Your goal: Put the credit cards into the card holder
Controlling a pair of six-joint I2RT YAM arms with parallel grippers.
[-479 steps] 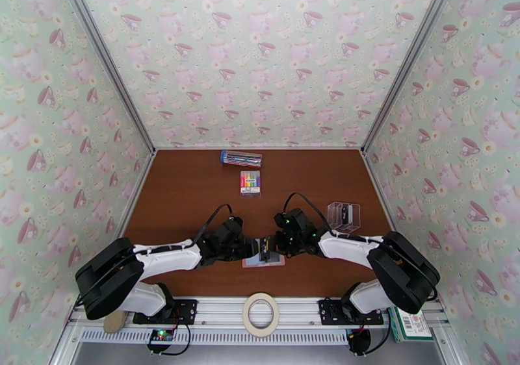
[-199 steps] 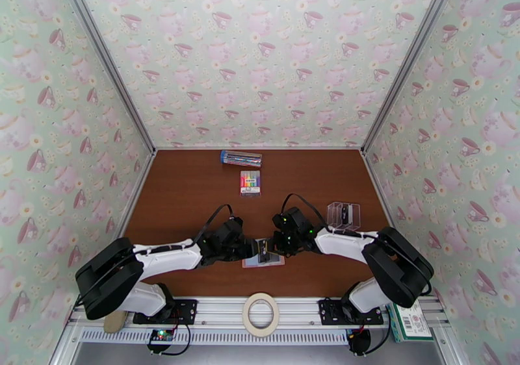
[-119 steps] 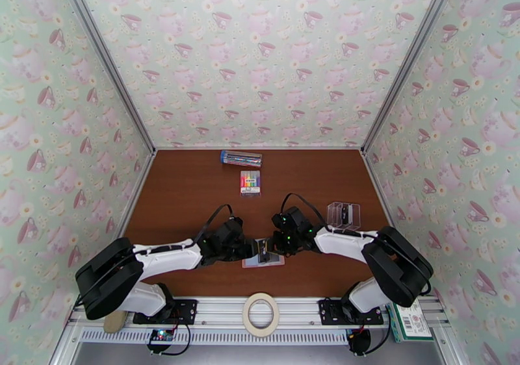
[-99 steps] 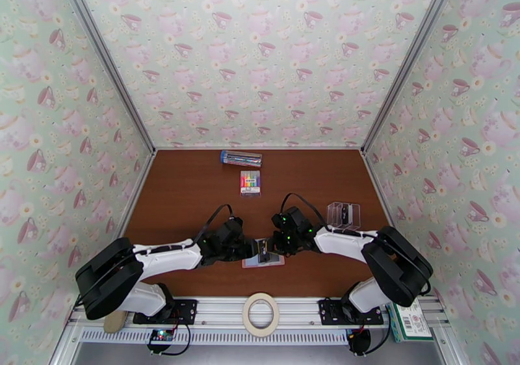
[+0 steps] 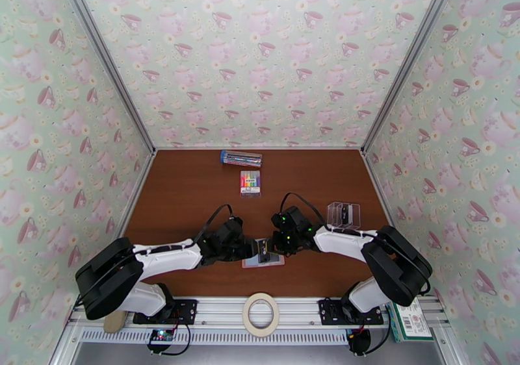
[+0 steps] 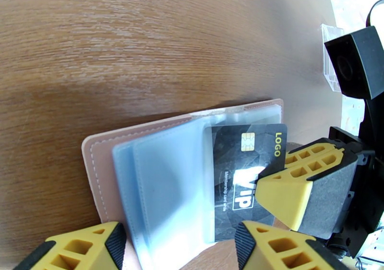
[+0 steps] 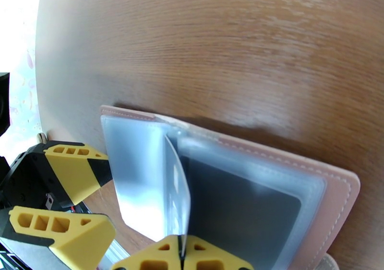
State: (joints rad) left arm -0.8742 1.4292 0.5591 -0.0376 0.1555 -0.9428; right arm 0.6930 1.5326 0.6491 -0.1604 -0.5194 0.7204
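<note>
The pink card holder (image 5: 275, 262) lies open on the brown table between the two arms, its clear grey-blue sleeves (image 6: 163, 179) facing up. A dark grey credit card (image 6: 242, 170) marked VIP is held on edge near the holder's middle. My right gripper (image 6: 288, 189) is shut on the card's outer edge, its own fingertips (image 7: 163, 256) pressed together at the holder's rim (image 7: 343, 189). A clear sleeve page (image 7: 175, 184) stands up beside it. My left gripper (image 6: 177, 251) is open, with its fingers straddling the holder's near edge. Seen from above, the left gripper (image 5: 259, 251) and right gripper (image 5: 273, 252) almost touch.
A clear plastic stand (image 5: 343, 215) with something dark inside stands just behind the right arm. A rainbow marker pack (image 5: 250, 182) and a blue-ended pen box (image 5: 241, 158) lie further back. A tape roll (image 5: 260, 314) rests on the front rail.
The right arm has crept slightly left toward the holder. Both grippers keep the same state and the holder has not moved.
</note>
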